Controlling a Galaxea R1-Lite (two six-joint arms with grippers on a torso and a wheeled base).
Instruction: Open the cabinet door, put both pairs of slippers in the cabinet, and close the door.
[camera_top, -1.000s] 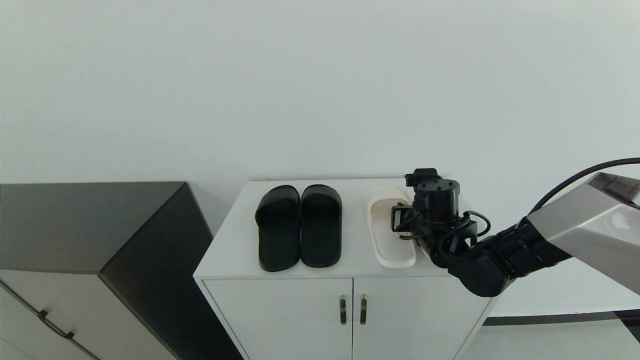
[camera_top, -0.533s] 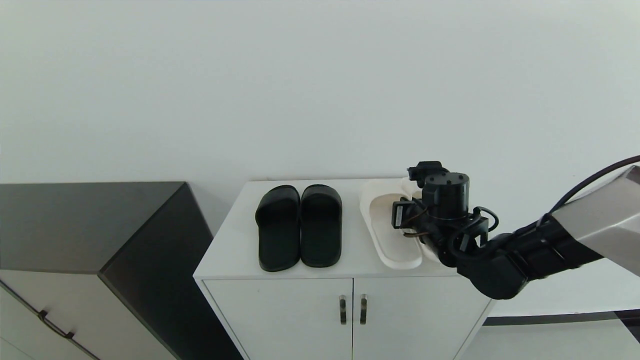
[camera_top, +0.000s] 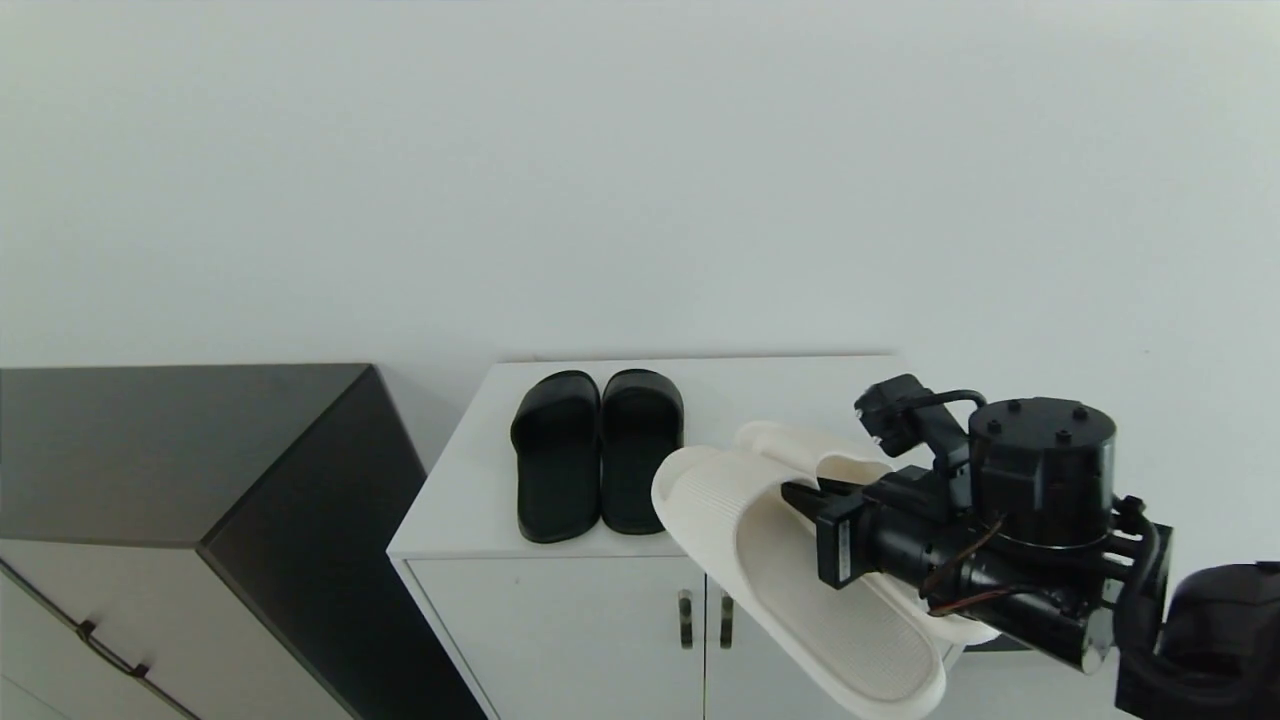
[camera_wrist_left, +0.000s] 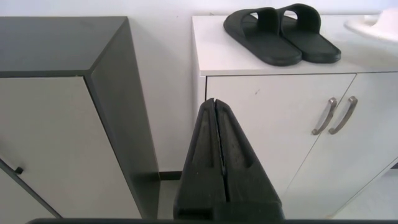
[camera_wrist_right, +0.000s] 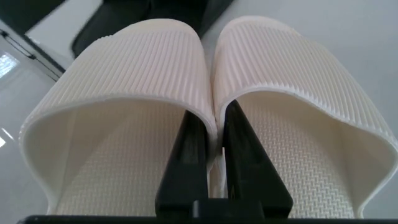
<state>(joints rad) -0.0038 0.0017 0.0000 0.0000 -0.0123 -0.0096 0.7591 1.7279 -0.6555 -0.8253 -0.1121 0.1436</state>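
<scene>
White wall backs a white cabinet (camera_top: 470, 500) whose two doors are both shut. The black slippers (camera_top: 598, 455) lie side by side on its top, at about 10 o'clock from the white slippers (camera_top: 790, 560). The right gripper (camera_wrist_right: 214, 162) holds the white pair in the air in front of the right door, its fingers inside the straps and pinching the two inner walls together. The left gripper (camera_wrist_left: 213, 109) hangs low with its jaws pressed together on nothing, facing the cabinet front; the door handles (camera_wrist_left: 336, 115) sit at about 2 o'clock from it. The grip looks narrow for two soft shoes, so the pinch should stay firm and the wrist level, or one slipper may peel out. Since no door is open, the pair is best held back, clear of the door's swing, while the left gripper spreads and takes a handle squarely.
</scene>
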